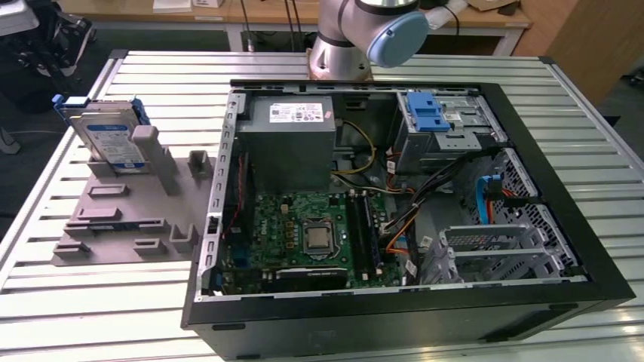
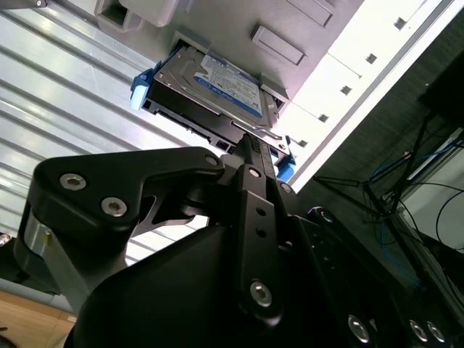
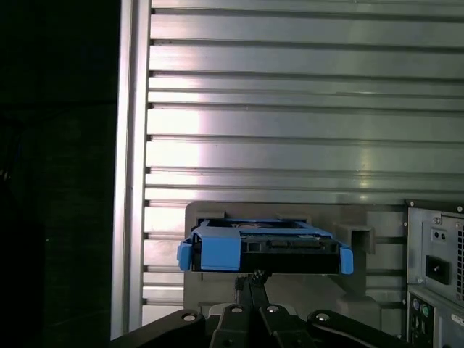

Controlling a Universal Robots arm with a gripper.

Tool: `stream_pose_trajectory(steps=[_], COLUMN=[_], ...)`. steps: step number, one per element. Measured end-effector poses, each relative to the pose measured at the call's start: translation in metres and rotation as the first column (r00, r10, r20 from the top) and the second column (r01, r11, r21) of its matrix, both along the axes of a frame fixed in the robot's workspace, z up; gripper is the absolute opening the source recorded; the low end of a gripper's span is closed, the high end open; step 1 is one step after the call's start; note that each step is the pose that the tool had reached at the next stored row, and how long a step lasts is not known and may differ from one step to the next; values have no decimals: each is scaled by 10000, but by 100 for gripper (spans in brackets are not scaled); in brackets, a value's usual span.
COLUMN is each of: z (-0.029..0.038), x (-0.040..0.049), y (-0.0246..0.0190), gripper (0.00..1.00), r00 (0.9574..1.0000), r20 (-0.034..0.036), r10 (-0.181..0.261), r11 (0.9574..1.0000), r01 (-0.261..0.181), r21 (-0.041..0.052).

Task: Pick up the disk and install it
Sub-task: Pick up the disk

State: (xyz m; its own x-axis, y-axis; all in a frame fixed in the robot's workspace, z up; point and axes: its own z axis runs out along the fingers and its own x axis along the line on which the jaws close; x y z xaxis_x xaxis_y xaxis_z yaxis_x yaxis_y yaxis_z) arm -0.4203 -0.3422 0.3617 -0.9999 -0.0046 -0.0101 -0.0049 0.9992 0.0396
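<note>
The disk (image 1: 105, 136), a silver drive with a white-and-blue label in a blue carrier bracket, is standing on edge, slightly tilted, in the grey holder (image 1: 121, 219) at the exterior view's left.

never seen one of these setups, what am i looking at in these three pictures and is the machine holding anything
The machine is a single robot arm. The exterior view shows its grey base and blue-capped joint behind an open computer case, which lies on a slatted metal table. On that view's left, a grey holder carries the disk, a silver drive in a blue bracket, standing in it on edge. The two wrist views come from cameras riding on the arm. The black metal in the foreground of both is the gripper, and both look towards the disk in its holder. In the exterior view nothing touches the disk, so it has not been picked up.
</note>
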Motion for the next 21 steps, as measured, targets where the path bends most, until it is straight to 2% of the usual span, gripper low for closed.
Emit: stream_pose_trajectory(steps=[21], z=[0], x=[0], y=[0], gripper=[11], r00=[9992], r20=[0], r10=[387], r11=[9992], r01=[-387], r21=[1])
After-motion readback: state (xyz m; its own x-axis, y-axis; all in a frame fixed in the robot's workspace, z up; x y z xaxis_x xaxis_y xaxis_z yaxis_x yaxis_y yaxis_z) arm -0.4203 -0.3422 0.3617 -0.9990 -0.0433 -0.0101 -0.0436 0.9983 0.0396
